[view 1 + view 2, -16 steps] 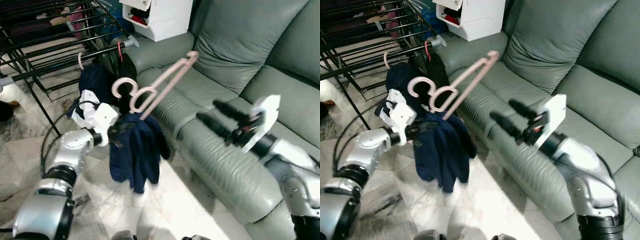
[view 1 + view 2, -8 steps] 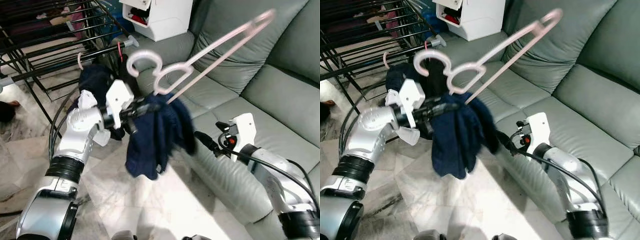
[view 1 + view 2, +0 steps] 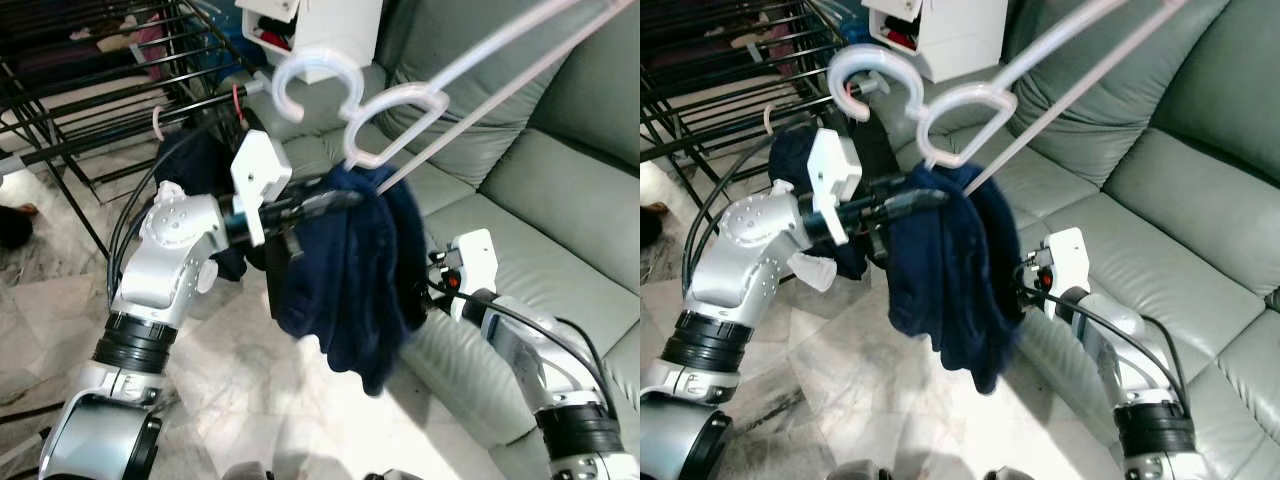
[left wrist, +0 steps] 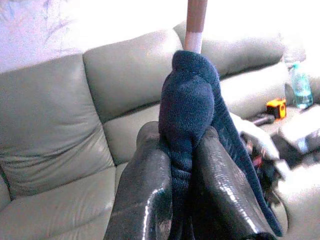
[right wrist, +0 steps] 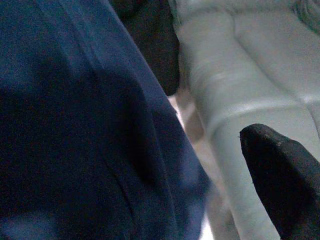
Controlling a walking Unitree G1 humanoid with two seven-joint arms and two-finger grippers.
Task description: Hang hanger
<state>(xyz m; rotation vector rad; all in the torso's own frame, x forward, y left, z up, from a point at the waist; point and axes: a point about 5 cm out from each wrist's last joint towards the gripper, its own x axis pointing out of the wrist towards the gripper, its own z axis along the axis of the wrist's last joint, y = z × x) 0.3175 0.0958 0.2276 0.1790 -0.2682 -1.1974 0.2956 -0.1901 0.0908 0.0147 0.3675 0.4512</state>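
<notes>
My left gripper is shut on a bunched navy garment that hangs from a pale pink hanger. The hanger's hook points up and left, toward the black drying rack. In the left wrist view both black fingers clamp the navy cloth, and the hanger's bar rises above it. My right arm's white wrist sits low behind the garment, over the sofa's edge. Its wrist view is close against the navy cloth.
Dark clothes on pink and red hangers hang from the rack's near rail. A grey-green sofa runs along the right, with a white cabinet behind its arm. Marble floor lies below. A bottle stands on the sofa.
My left arm has lifted the garment and hanger higher and to the right, nearer the camera. My right arm has drawn back and down, now behind the cloth.
</notes>
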